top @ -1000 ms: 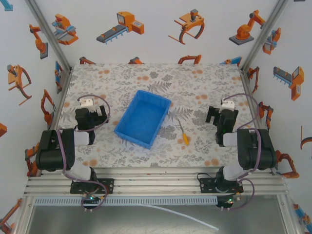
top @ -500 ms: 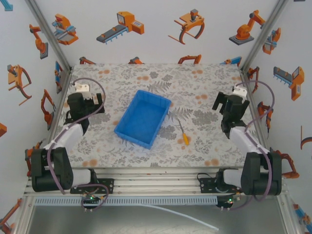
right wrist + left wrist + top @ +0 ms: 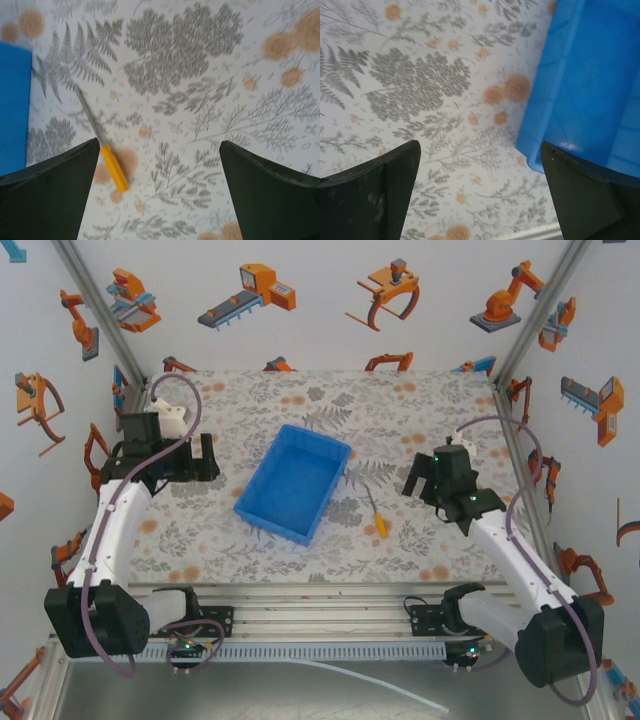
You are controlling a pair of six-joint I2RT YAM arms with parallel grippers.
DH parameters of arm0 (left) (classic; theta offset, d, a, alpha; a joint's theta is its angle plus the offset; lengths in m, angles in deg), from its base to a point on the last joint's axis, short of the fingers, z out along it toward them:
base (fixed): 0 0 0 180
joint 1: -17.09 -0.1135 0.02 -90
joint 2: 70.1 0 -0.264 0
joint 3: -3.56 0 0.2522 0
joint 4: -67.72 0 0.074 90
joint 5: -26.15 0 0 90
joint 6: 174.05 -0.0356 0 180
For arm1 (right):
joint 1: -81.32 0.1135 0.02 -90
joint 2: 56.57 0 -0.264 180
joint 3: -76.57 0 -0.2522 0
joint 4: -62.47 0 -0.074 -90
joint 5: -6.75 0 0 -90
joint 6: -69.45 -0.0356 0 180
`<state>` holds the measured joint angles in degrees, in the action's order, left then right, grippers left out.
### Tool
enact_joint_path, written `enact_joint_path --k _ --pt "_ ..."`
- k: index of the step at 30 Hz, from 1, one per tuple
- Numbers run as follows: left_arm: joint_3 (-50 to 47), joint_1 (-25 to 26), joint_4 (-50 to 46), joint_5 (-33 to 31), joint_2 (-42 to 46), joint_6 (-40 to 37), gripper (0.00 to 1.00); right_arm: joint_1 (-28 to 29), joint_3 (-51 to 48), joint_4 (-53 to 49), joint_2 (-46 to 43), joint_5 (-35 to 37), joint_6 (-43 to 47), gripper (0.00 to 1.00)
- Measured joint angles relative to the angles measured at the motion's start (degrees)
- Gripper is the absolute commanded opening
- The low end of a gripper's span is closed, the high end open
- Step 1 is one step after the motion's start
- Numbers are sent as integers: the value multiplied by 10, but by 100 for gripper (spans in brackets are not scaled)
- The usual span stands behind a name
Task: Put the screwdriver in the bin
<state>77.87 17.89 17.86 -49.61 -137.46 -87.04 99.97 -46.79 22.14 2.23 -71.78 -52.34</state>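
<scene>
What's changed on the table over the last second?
The left gripper reached forward and turned toward the bin. The right gripper swung inward toward the screwdriver. Nothing was grasped or released; both remain open. Screwdriver and bin stayed put.

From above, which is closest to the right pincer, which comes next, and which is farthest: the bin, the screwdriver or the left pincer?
1. The screwdriver, lying just to the left of the right pincer.
2. The bin, in the middle.
3. The left pincer, far over on the left side.
</scene>
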Motion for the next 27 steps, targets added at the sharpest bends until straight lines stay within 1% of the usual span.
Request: enact_joint_path --k 3,6,8,12,13,15,16,18,25,27 --pt "3 7 -37 21 14 -12 97 53 -1 -38 0 -4 -20 88" --pt "4 11 -56 23 31 -22 97 96 -12 -48 0 -5 -35 87" --pt "5 11 -61 23 39 -25 97 117 -21 -49 6 -6 -40 81" --pt "9 11 -74 23 47 -36 97 152 -26 -48 46 -8 -44 79" --pt "9 11 -76 23 49 -38 97 158 -26 -46 55 -8 -44 79" --pt "9 11 -81 22 52 -38 97 172 -28 -37 76 -10 -44 73" --pt "9 11 -83 20 54 -38 97 177 -30 -31 86 -10 -44 73" --pt "9 11 -86 19 54 -37 97 187 -31 -16 110 -13 -42 69" --pt "9 11 -96 19 54 -35 97 204 -31 20 167 -4 -42 68" --pt "9 11 -97 19 54 -33 97 204 -31 30 178 0 -42 62"
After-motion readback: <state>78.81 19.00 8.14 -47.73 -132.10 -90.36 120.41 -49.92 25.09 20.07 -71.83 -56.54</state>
